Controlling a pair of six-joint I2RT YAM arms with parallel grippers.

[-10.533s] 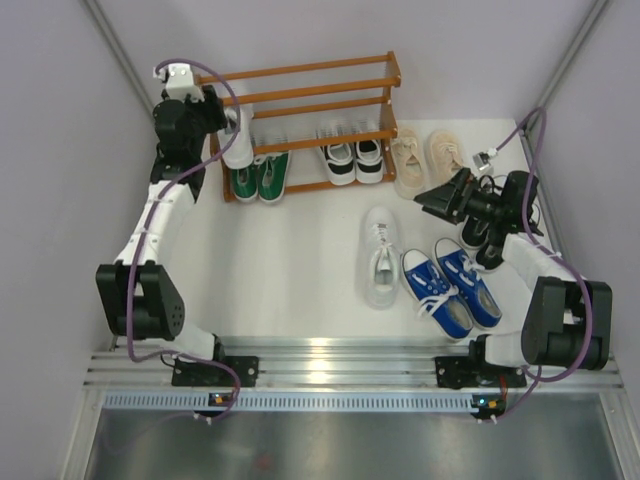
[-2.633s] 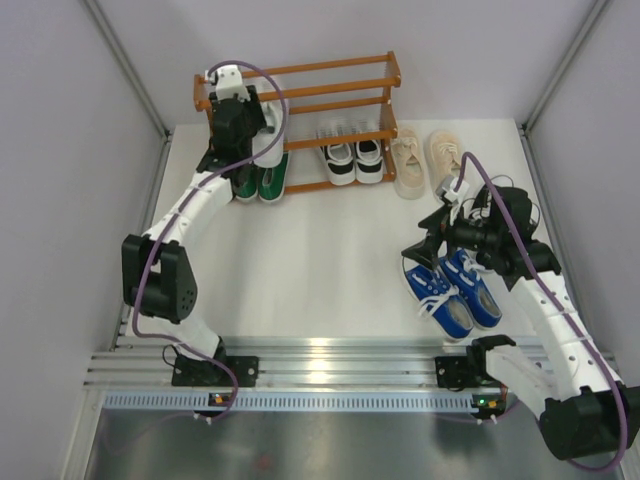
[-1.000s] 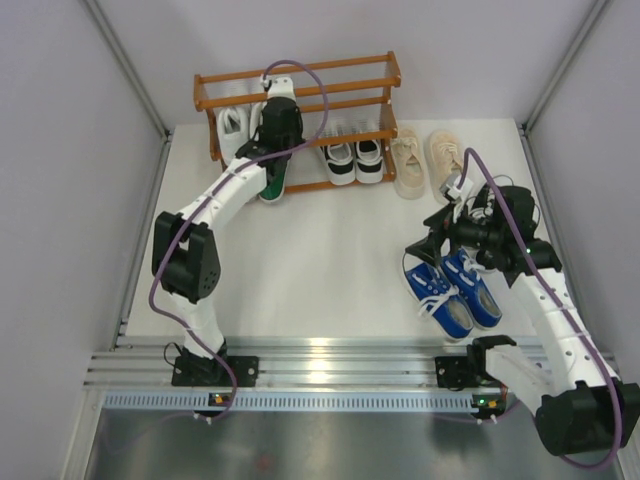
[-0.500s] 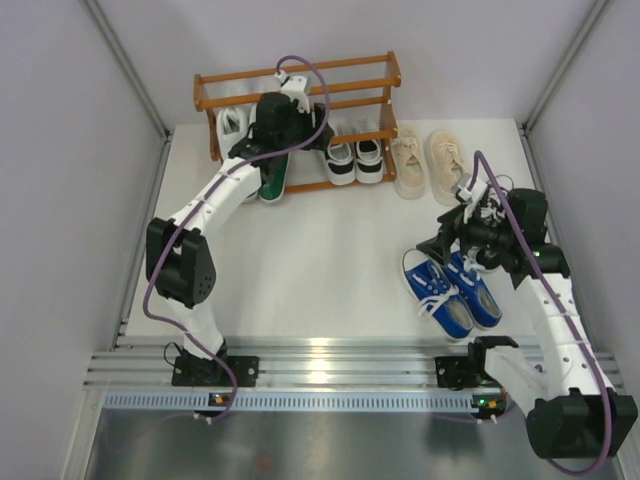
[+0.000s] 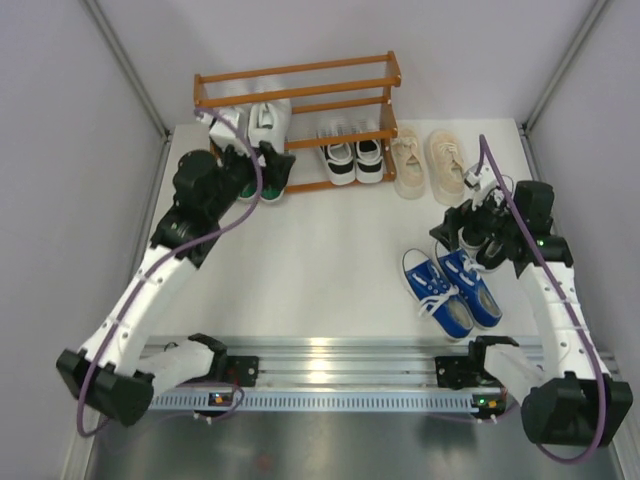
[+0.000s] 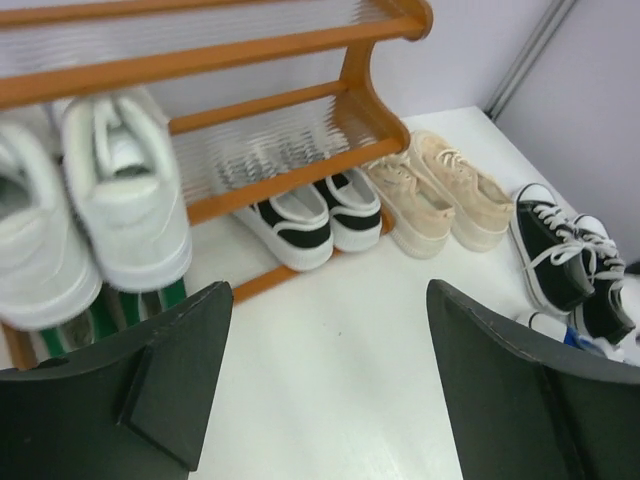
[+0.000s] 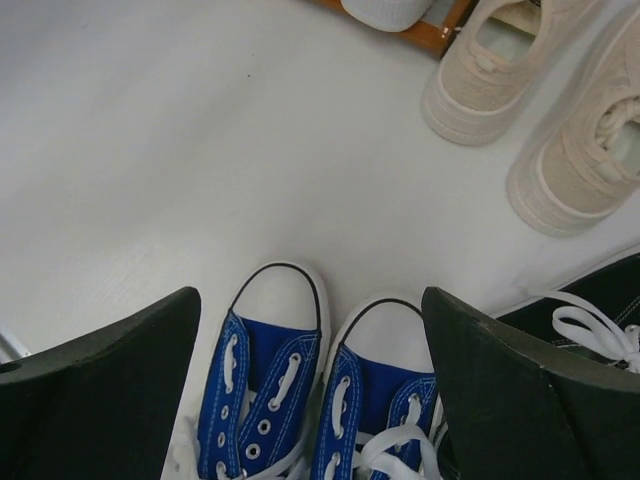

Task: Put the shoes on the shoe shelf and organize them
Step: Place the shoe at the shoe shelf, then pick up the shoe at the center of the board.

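White pair (image 6: 120, 205) sits on the shelf's (image 5: 300, 72) middle left, so the left gripper (image 6: 328, 340) hangs spread and empty; the right gripper (image 7: 310, 345), spread too, hovers over the near-right blue pair (image 5: 452, 290), likely next.

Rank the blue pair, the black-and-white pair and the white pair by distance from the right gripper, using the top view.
From the right gripper:
1. The blue pair, on the table beside it.
2. The black-and-white pair, right half of the shoe shelf.
3. The white pair, shelf's left half.
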